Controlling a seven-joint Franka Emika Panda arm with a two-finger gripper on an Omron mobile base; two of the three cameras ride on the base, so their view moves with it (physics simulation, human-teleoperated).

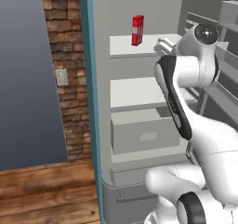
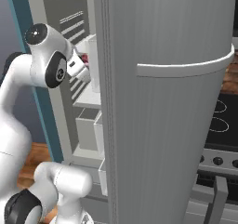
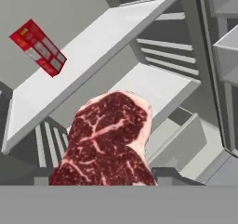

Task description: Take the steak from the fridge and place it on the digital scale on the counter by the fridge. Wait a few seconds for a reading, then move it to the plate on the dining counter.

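I have the steak (image 3: 108, 141) right up against the hand camera, rising from between the gripper's (image 2: 86, 76) fingers — I judge it held, jaws closed on the meat and lifted clear of the shelves. So the pick looks done; the scale, the wait and the plate are all left. Beyond it the fridge (image 1: 139, 90) shelves fall away, with a red carton (image 1: 137, 30) far back on the upper one.
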